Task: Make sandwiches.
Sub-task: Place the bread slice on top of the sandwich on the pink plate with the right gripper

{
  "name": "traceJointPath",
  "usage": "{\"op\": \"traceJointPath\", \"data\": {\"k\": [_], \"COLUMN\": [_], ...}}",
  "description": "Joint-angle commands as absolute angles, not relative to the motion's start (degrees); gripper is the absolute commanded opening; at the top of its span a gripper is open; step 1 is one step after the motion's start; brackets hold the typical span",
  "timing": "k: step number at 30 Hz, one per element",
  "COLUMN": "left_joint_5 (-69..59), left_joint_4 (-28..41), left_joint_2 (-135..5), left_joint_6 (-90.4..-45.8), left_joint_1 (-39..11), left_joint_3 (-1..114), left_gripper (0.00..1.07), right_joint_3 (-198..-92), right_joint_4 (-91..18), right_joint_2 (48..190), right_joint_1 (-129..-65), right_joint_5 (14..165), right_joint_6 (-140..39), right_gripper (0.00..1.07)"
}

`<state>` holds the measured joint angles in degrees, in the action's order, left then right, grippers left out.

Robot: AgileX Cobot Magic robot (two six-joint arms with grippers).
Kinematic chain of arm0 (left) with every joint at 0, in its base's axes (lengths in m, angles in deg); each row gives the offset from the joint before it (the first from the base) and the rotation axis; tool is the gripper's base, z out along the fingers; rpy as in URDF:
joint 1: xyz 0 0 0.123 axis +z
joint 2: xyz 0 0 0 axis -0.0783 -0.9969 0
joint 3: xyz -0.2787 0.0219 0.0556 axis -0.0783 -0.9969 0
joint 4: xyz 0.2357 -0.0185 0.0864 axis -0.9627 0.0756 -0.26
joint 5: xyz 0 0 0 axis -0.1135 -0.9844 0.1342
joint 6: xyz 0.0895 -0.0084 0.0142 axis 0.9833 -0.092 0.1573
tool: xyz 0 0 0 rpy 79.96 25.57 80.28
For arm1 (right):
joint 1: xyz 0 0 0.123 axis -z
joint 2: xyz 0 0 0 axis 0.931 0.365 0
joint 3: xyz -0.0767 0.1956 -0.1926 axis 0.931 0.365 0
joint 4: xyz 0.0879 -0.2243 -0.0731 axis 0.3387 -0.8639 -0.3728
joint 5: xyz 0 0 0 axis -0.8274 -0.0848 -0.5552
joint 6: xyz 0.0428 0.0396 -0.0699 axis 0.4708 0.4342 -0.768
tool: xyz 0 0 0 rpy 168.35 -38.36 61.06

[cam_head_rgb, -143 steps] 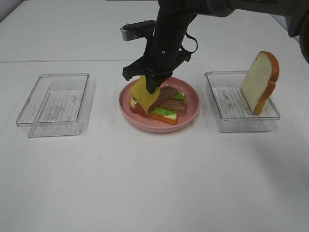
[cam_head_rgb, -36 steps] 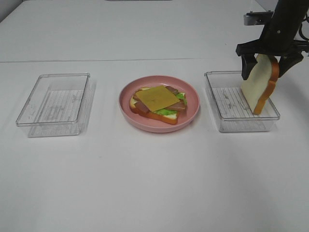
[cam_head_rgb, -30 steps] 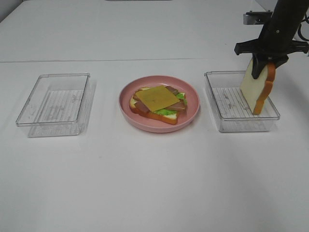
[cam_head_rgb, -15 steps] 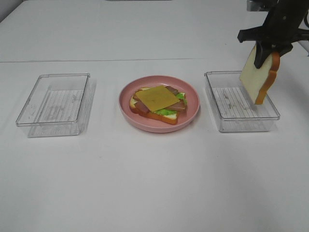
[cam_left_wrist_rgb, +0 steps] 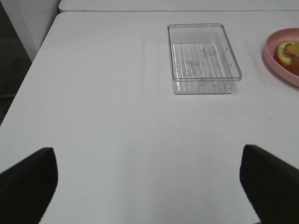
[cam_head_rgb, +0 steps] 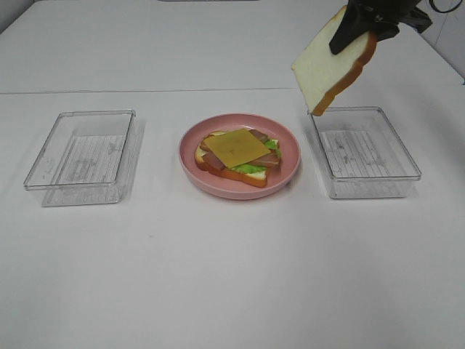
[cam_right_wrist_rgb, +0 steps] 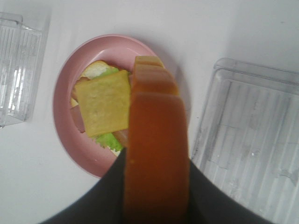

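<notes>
The white counter [cam_head_rgb: 232,276] lies wide and bare in front of the pink plate [cam_head_rgb: 287,174], with plenty of free room on the near side and behind. The right-hand clear tray [cam_head_rgb: 367,151], just beside the plate, held the leaning bread slice a moment ago and now has nothing in it. The left-hand clear tray [cam_head_rgb: 81,155] sits well apart from the plate on its other side, unchanged. On the plate the sandwich stack [cam_head_rgb: 237,156] rests as before: bread at the bottom, lettuce and bacon peeking out at the edges, the yellow cheese square on top and a little askew.

The bread slice [cam_head_rgb: 330,64] has come up out of the right tray and now hangs tilted in the air, over the gap between that tray's near corner and the plate's rim, touching neither. The right gripper [cam_head_rgb: 363,22] has its jaws clamped on the slice's crusted top edge. The left gripper [cam_left_wrist_rgb: 149,186] hovers high over open counter, far beyond the left tray from the plate, jaws spread wide with nothing between them.
</notes>
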<state>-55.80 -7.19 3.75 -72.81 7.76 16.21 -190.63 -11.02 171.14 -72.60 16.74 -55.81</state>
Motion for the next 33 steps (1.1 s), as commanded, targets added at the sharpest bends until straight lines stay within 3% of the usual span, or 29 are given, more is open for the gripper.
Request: {"op": "traceJointPath", "data": {"k": [1,5,7,16,26,33], "left_joint_5": [-55.4,-55.4,-55.4,-55.4,-55.4,-55.4], "left_joint_4": [-6.7,-6.7,-6.7,-6.7,-6.7,-6.7], "left_joint_2": [4.4,4.4,4.4,4.4,4.4,4.4], "left_joint_6": [-73.0,-73.0,-73.0,-73.0,-73.0,-73.0], "left_joint_1": [7.9,7.9,7.9,7.9,7.9,7.9], "left_joint_3": [16.1,16.1,16.1,16.1,16.1,16.1], "left_gripper": [0.98,0.98,0.98,0.98,0.98,0.98], "right_joint_3": [-190.7,-190.7,-190.7,-190.7,-190.7,-190.7], "right_joint_4": [-9.8,-10.0,-10.3,-10.3,-11.8,-20.1], "right_joint_2": [170.9,171.3,172.5,176.8,181.1,183.6], "right_joint_1": [-75.6,-79.0,-83.8,-91.1,-92.6,-92.5], "right_joint_5": [17.5,18.6,20.6,25.8,30.5,31.1], "right_joint_6": [-57.2,-57.2,-57.2,-57.0,-57.0,-53.6], "right_gripper": [0.00,0.00,0.00,0.00,0.00,0.00]}}
